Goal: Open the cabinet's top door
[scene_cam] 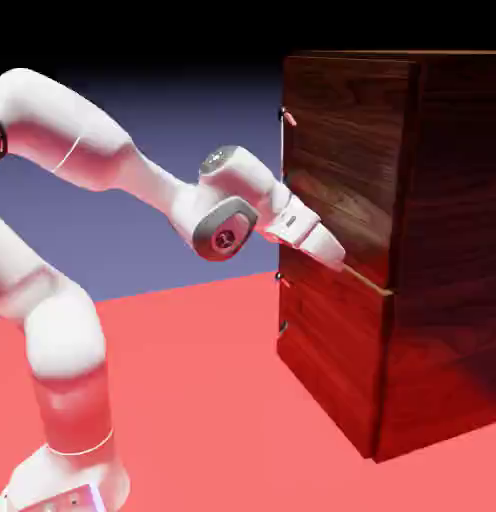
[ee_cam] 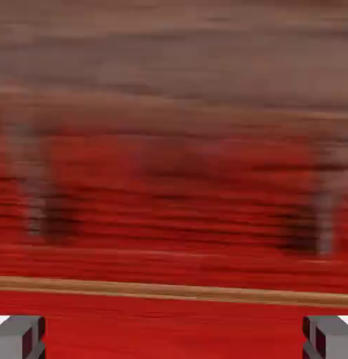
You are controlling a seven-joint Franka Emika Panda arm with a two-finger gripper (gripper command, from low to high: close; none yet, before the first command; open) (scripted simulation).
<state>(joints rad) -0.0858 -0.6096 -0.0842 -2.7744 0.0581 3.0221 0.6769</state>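
Easing in with my gripper [scene_cam: 337, 262] here could go wrong quickly: the fingers stand wide apart, nothing between them, right by the seam [ee_cam: 174, 290] under the top door [scene_cam: 347, 150]. That door lies closed on the cabinet [scene_cam: 452, 250], to the right of my arm [scene_cam: 152, 185], and its handle [scene_cam: 282, 150] is up at the far left edge in the exterior view. Push straight ahead from this low spot and I'd likely jam a fingertip into the wood; close here, and I'd probably pinch nothing. Whether I'm touching the panel, I can't tell. Swing left too sharply, and my wrist could knock the bar before the fingers straddle it.
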